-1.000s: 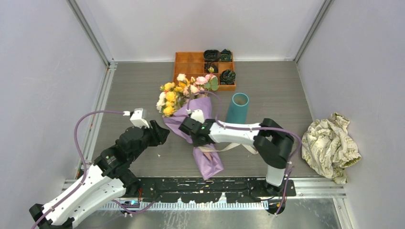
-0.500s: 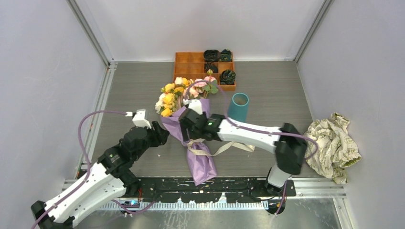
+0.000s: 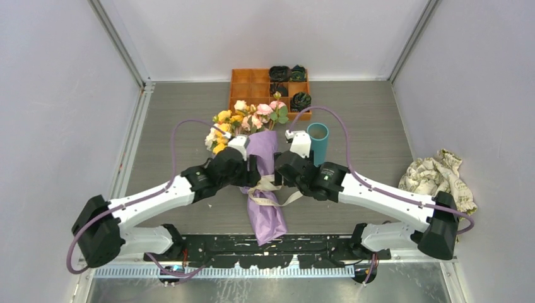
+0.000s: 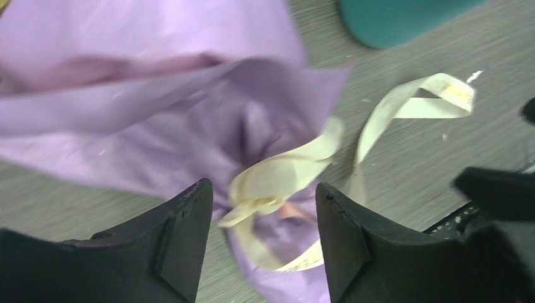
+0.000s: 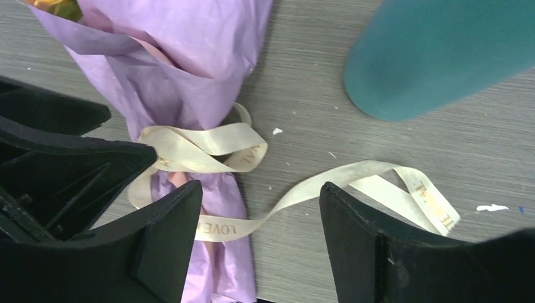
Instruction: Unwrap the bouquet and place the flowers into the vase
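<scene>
Stem end: the bouquet (image 3: 264, 154) is laid flat on the table (image 3: 176, 126), and its narrow purple tail is turned toward the arm bases
Ribbon: the cream ribbon (image 4: 290, 165) is seen knotted round the waist of the wrap, with one loose tail trailed off toward the right arm's side
Left claw: the left gripper (image 4: 265, 221) is partly open and nothing is pinched; the knot is framed just ahead of its fingertips, against the wrap's left flank
Right claw: the right gripper (image 5: 260, 221) is spread and nothing is held; the loose tail is crossed beneath its gap, and the wrap is found just to its left
Long axis: near to far, tilted only a little, so the wrap is bracketed crosswise by the two claws
Nearer arm: hardly anything in it; the knot is judged better lined up for the left, the tail for the right
Heads: the flowers (image 3: 243, 120) are pointed away at the far end, fanned slightly leftward
Vase: the vase (image 3: 317, 144) is stood upright just beyond the right claw, apart from the paper
Beyond: an orange tray (image 3: 232, 88) is set by the back wall, and a crumpled cloth (image 3: 435, 183) is left far right
</scene>
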Action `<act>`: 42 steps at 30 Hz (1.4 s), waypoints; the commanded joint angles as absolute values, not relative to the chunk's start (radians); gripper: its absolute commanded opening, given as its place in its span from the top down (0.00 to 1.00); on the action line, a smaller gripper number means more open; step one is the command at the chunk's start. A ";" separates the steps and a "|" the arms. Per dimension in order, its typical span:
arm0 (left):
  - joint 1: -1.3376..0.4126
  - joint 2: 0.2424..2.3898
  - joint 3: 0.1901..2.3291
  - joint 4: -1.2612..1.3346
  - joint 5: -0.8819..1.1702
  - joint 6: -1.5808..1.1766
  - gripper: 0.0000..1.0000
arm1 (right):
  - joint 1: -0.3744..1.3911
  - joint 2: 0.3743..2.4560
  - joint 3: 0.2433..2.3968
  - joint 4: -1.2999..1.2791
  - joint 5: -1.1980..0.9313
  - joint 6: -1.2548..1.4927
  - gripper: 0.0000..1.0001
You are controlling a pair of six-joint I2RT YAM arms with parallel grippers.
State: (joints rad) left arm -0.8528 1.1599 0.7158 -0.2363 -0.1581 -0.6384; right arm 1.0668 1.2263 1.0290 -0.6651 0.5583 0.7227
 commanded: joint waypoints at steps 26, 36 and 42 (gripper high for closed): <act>-1.079 1.621 1.168 -0.574 -0.581 -0.675 1.00 | 1.065 0.769 0.935 -0.871 0.780 0.844 0.27; -0.975 1.264 0.877 -0.417 -0.488 -0.779 0.97 | 1.065 0.834 0.922 -0.791 0.742 0.820 0.27; -0.864 1.202 0.739 -0.304 -0.414 -0.781 0.96 | 1.065 0.929 0.892 -0.652 0.619 0.799 0.27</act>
